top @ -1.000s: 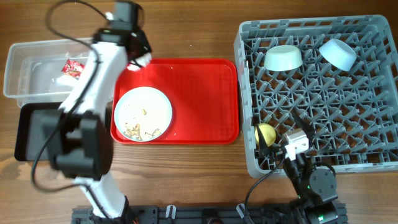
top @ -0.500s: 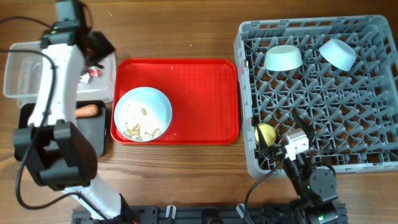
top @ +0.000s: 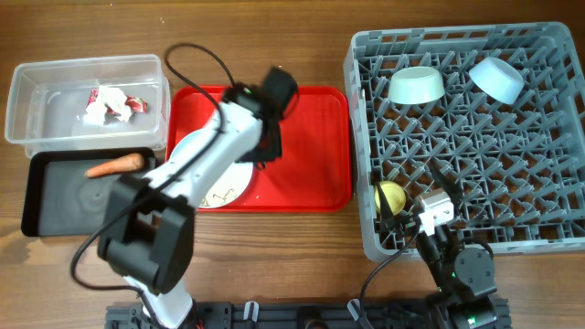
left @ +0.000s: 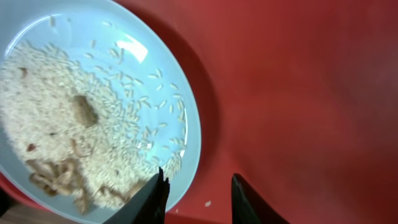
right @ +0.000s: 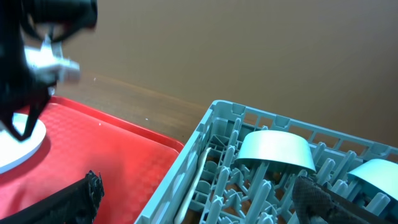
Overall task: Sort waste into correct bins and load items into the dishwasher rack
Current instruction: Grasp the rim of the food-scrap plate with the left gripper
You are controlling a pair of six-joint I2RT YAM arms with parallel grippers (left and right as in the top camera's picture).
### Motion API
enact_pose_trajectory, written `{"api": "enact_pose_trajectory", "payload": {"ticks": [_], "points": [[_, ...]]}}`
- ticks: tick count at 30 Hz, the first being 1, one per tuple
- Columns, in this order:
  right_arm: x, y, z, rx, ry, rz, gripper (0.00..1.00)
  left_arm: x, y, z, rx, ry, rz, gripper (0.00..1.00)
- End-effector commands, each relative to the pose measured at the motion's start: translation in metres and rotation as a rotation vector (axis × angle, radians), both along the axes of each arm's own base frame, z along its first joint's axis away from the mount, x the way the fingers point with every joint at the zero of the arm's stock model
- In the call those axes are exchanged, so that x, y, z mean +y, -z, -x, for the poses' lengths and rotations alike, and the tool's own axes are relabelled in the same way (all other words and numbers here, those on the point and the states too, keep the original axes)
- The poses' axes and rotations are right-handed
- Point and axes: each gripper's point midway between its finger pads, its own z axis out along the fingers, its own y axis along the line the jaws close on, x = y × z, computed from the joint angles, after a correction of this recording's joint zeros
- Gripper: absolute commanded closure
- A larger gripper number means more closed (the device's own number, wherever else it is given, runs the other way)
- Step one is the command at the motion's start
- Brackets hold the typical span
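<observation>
My left gripper (top: 268,144) (left: 199,194) is open and empty, low over the red tray (top: 311,137), with one finger over the right rim of the light blue plate (top: 230,187) (left: 193,124). The plate holds beige food scraps (left: 68,124). A white tissue (top: 99,103) and a red wrapper (top: 134,103) lie in the clear tub (top: 55,73). A carrot piece (top: 117,166) lies in the black tray (top: 64,196). The grey rack (top: 457,37) holds a pale green bowl (top: 416,85) (right: 273,148), a light blue bowl (top: 496,79), a yellow cup (top: 390,196) and a white spoon (right: 198,171). My right gripper (top: 431,190) (right: 199,186) is open above the rack's front left part.
The red tray lies between the two bins on the left and the rack on the right. Bare wooden table (top: 274,238) shows in front of the tray and behind it. The left arm's cable (top: 196,55) loops over the tray's far left corner.
My left arm has swung from the clear tub to the red tray beside the plate. The tissue now lies in the tub. The right arm has not moved.
</observation>
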Motion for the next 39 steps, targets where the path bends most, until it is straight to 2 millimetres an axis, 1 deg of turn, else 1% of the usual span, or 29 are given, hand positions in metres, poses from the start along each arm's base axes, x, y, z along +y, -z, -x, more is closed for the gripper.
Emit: {"api": "enact_pose_trajectory", "payload": {"ticks": [1, 3, 5, 7, 9, 10, 14, 15, 18, 21, 25, 26, 28, 33, 36, 39], "points": [[-0.002, -0.002, 0.0, -0.011, 0.011, -0.001, 0.0, 0.005, 0.029, 0.002, -0.04, -0.035, -0.064, 0.69], [-0.002, -0.002, 0.0, -0.012, 0.011, 0.0, 0.0, 0.001, 0.049, 0.001, -0.065, -0.027, -0.054, 0.72], [-0.002, -0.002, 0.0, -0.012, 0.011, 0.0, 0.0, 0.004, 0.064, -0.002, -0.09, -0.033, -0.062, 0.75], [-0.002, -0.002, 0.0, -0.011, 0.011, -0.001, 0.0, 0.009, 0.073, -0.006, -0.106, -0.034, -0.094, 0.76], [-0.002, -0.002, 0.0, -0.012, 0.011, 0.0, 0.0, 0.01, 0.074, -0.007, -0.112, -0.034, -0.106, 0.8], [-0.002, -0.002, 0.0, -0.011, 0.011, -0.001, 0.0, 0.011, 0.074, -0.008, -0.117, -0.034, -0.112, 0.81], [-0.002, -0.002, 0.0, -0.012, 0.011, 0.0, 0.0, 0.024, 0.067, -0.018, -0.174, -0.031, -0.194, 0.79], [-0.002, -0.002, 0.0, -0.011, 0.011, -0.001, 0.0, 0.023, 0.067, -0.021, -0.188, -0.033, -0.188, 0.8], [-0.002, -0.002, 0.0, -0.011, 0.011, -0.001, 0.0, 0.006, 0.072, -0.031, -0.218, -0.036, -0.11, 0.85], [-0.002, -0.002, 0.0, -0.011, 0.011, -0.001, 0.0, 0.001, 0.081, -0.028, -0.195, -0.03, -0.086, 0.95], [-0.002, -0.002, 0.0, -0.011, 0.011, -0.001, 0.0, 0.006, 0.084, -0.019, -0.15, -0.022, -0.113, 0.96], [-0.002, -0.002, 0.0, -0.011, 0.01, -0.001, 0.0, 0.009, 0.08, -0.014, -0.129, -0.017, -0.127, 0.96], [-0.002, -0.002, 0.0, -0.012, 0.011, 0.0, 0.0, 0.012, 0.063, -0.012, -0.108, -0.011, -0.157, 0.96], [-0.002, -0.002, 0.0, -0.011, 0.011, -0.001, 0.0, 0.01, 0.004, -0.014, -0.078, -0.005, -0.177, 0.96], [-0.002, -0.002, 0.0, -0.011, 0.011, -0.001, 0.0, 0.005, -0.025, -0.013, -0.048, 0.06, -0.153, 0.96], [-0.002, -0.002, 0.0, -0.011, 0.011, -0.001, 0.0, 0.001, -0.041, -0.009, -0.048, 0.082, -0.118, 0.96]]}}
